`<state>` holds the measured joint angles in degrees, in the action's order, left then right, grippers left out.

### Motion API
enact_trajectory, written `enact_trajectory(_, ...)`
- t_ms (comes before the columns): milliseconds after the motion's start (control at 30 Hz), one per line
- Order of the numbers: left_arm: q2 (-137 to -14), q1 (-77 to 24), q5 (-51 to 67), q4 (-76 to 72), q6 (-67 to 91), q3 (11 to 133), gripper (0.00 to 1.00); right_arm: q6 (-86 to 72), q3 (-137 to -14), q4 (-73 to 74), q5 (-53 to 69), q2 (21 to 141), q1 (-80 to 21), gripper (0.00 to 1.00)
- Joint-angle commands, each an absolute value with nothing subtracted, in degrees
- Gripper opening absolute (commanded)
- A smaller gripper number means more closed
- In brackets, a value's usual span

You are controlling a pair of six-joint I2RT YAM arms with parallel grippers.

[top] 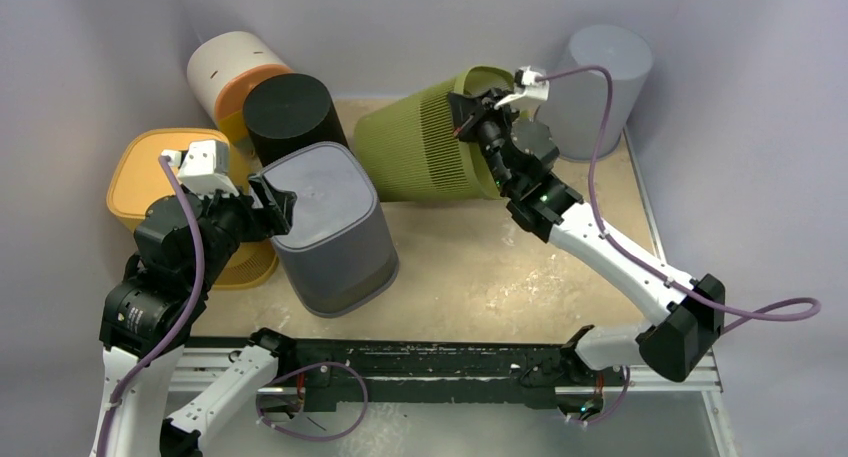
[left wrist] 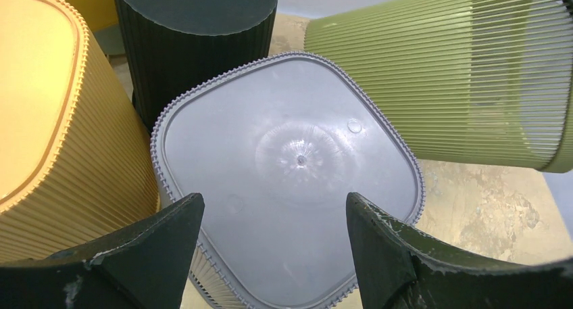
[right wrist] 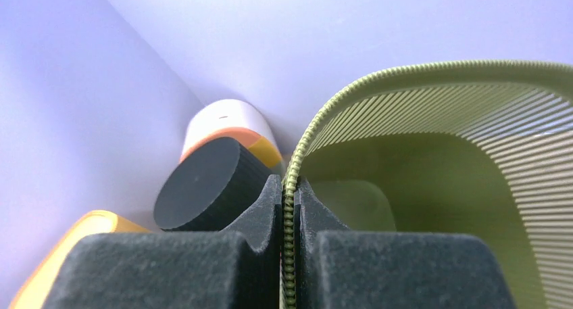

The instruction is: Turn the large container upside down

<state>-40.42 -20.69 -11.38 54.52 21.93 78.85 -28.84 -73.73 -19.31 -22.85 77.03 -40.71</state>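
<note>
The large green ribbed container (top: 420, 147) lies tipped on its side at the back of the table, its open mouth facing right. My right gripper (top: 472, 117) is shut on its rim. In the right wrist view the two pads pinch the green rim (right wrist: 292, 167), one pad outside the wall and one inside, at my right gripper (right wrist: 289, 187). In the left wrist view the green container (left wrist: 446, 79) shows at upper right. My left gripper (top: 275, 202) stands open over the flat bottom of an upside-down grey container (top: 330, 227), holding nothing; its fingertips (left wrist: 273, 204) hang wide apart.
A black round container (top: 290, 117) stands upside down just left of the green one. A yellow container (top: 150, 177) sits at the left, a white-and-orange cylinder (top: 235, 72) at the back left, and a pale grey bin (top: 600, 87) in the back right corner. Walls enclose the table.
</note>
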Motion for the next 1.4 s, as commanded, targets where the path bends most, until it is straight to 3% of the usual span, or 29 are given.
enact_trajectory(0, -40.3, -20.6, -12.2, 53.0, 21.8, 78.8, 0.75, -35.5, -66.2, -38.0, -24.2, 73.9, -40.1, 0.00)
enact_trajectory(467, -40.3, -20.6, -11.3, 52.0, 22.3, 76.5, 0.75, -49.2, -35.8, -36.6, -28.2, 61.4, -33.1, 0.00)
enact_trajectory(900, -41.0, -20.6, -10.1, 49.7, 23.2, 73.7, 0.75, -53.5, -24.0, -35.9, -23.6, 59.8, -31.1, 0.00)
enact_trajectory(1133, -42.5, -20.6, -10.1, 48.9, 22.9, 74.0, 0.75, -52.4, -26.9, -49.0, -24.9, 58.5, -28.1, 0.00)
enact_trajectory(1367, -45.3, -20.6, -10.8, 48.5, 21.5, 75.4, 0.75, -50.8, -35.5, -68.6, -20.9, 69.9, -24.0, 0.00)
